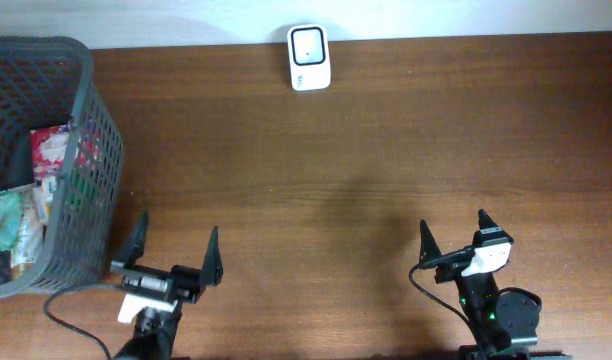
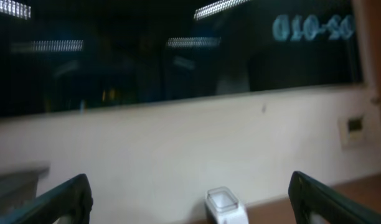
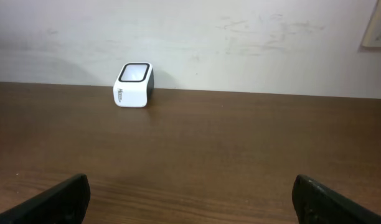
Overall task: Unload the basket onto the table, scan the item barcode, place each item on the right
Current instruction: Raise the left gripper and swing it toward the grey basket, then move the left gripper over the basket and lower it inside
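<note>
The white barcode scanner [image 1: 309,57] stands at the table's far edge against the wall, its glass window facing up. It also shows in the right wrist view, scanner [image 3: 133,85], and low in the left wrist view, scanner [image 2: 225,206]. Packaged items [image 1: 48,165] lie inside the dark mesh basket [image 1: 96,120] at the left; no barcode is visible. My left gripper [image 1: 178,230] hovers open near the front edge, just right of the basket, with nothing between its fingers [image 2: 63,202]. My right gripper [image 1: 453,222] is open and empty at the front right, fingers [image 3: 330,199] wide apart.
A brown wooden table [image 1: 386,150] stretches between the grippers and the scanner. A pale wall [image 3: 240,43] runs behind the table. The basket's wall rises close to my left gripper's left side.
</note>
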